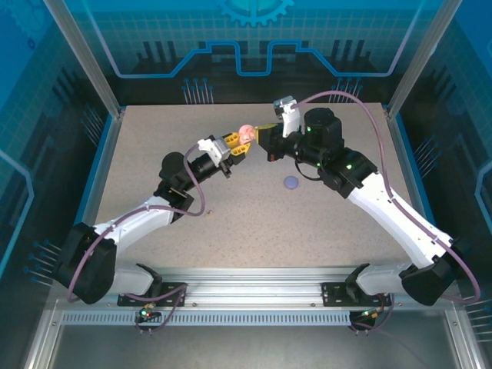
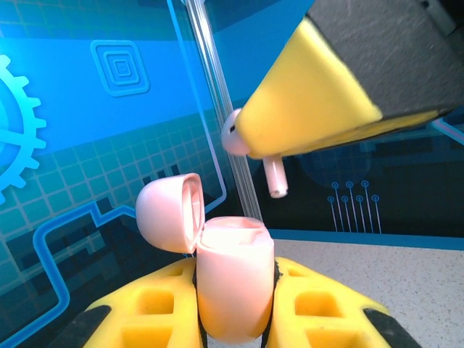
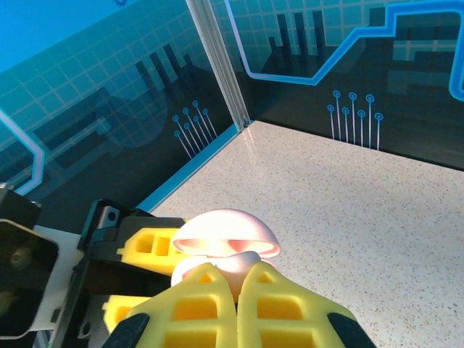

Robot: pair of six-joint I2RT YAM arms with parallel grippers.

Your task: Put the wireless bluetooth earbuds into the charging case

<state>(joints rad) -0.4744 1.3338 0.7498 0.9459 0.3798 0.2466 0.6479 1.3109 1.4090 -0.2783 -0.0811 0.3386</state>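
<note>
My left gripper (image 1: 237, 147) is shut on a pale pink charging case (image 2: 235, 279) and holds it upright above the table, its lid (image 2: 170, 210) swung open to the left. My right gripper (image 1: 266, 141) is shut on a pale pink earbud (image 2: 255, 155). The earbud hangs just above the open case with its stem pointing down, apart from the rim. In the right wrist view the earbud (image 3: 245, 262) peeks out between the yellow fingertips (image 3: 206, 290), right over the case's open lid (image 3: 226, 230). The left gripper's yellow fingers (image 3: 148, 243) show to the left of it.
A small round purple case (image 1: 290, 182) lies on the speckled table (image 1: 254, 223) right of centre, below the right arm's wrist. Blue walls and metal posts (image 1: 108, 100) ring the table.
</note>
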